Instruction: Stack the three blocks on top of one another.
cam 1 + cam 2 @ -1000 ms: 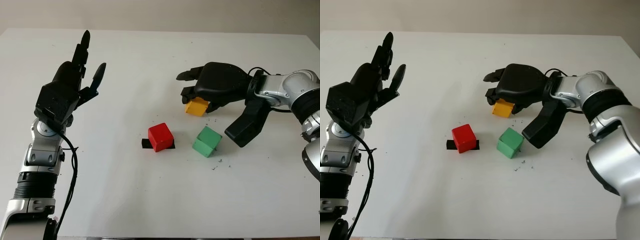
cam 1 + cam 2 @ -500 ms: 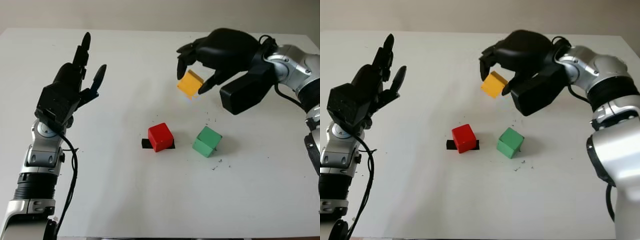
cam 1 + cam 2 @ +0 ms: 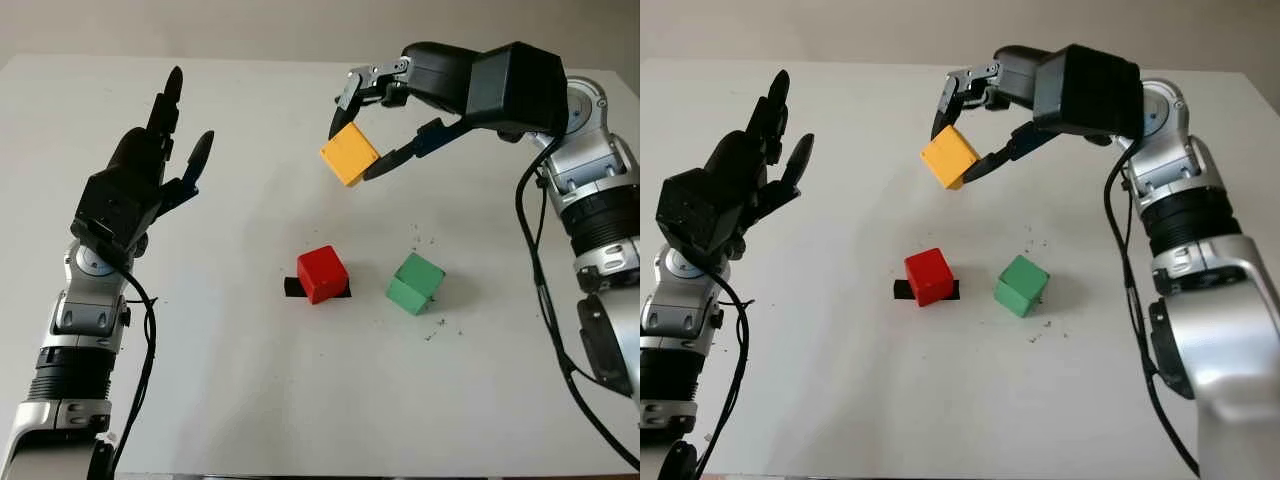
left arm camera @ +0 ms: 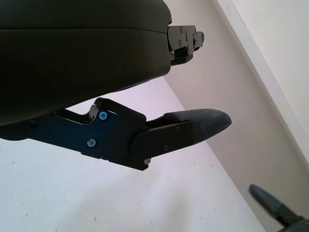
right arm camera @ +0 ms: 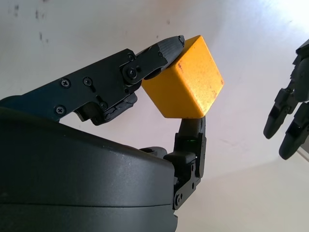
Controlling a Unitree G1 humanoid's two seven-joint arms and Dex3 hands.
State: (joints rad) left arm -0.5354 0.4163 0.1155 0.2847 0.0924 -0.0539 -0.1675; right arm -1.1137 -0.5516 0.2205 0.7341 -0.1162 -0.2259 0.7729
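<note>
While the right robot hand [image 3: 365,125] hangs in the air above the far middle of the white worktop [image 3: 250,400], its fingertips [image 5: 166,47] are clamped on the yellow block [image 3: 349,154], which is tilted and clear of the surface. Below and nearer, the red block [image 3: 322,273] sits on the worktop over a strip of black tape [image 3: 292,288]. Just to its right, apart from it, the green block [image 3: 414,282] stands alone on the worktop, with a few dark specks [image 3: 436,325] scattered around it. Both lie nearer than the yellow block, which hangs over neither. At the left side, well apart from all three blocks, the left robot hand [image 3: 140,180] is raised above the worktop, open and holding nothing.
</note>
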